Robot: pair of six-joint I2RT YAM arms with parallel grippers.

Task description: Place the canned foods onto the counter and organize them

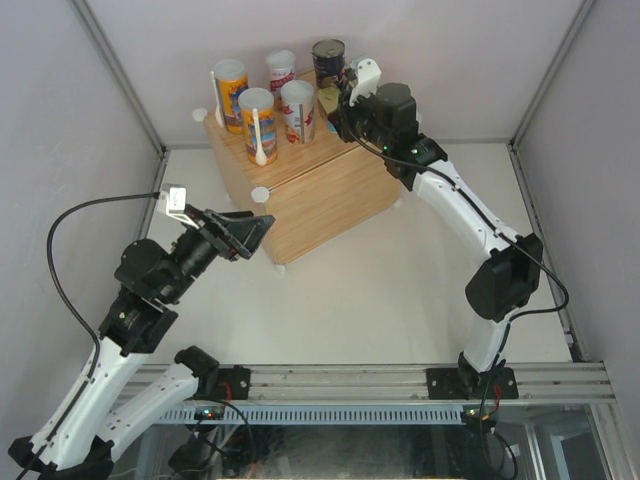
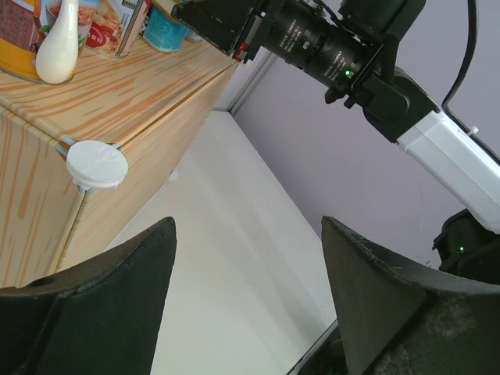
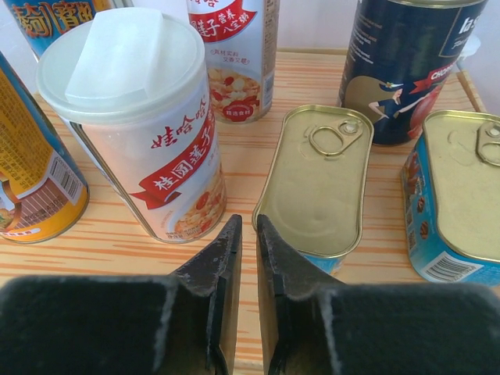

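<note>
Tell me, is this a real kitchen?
Probably a robot test booth, not a real kitchen: bare grey walls, a left arm and right arm bolted to a metal rail, and a wooden box serving as counter for cans.

The light wood-grain worktop (image 1: 330, 190) carries all seven cans spread across it. Two orange-blue tubes (image 1: 246, 125) with white spoons (image 1: 260, 140) stand upright at its left edge. Two white-red lidded tubes (image 1: 298, 110) stand mid-worktop, and a dark-blue can (image 1: 328, 62) stands at its far edge. Two gold-topped teal tins (image 3: 316, 183) lie flat toward its right.

bright, even light; soft shadows; sharp focus throughout.
</note>
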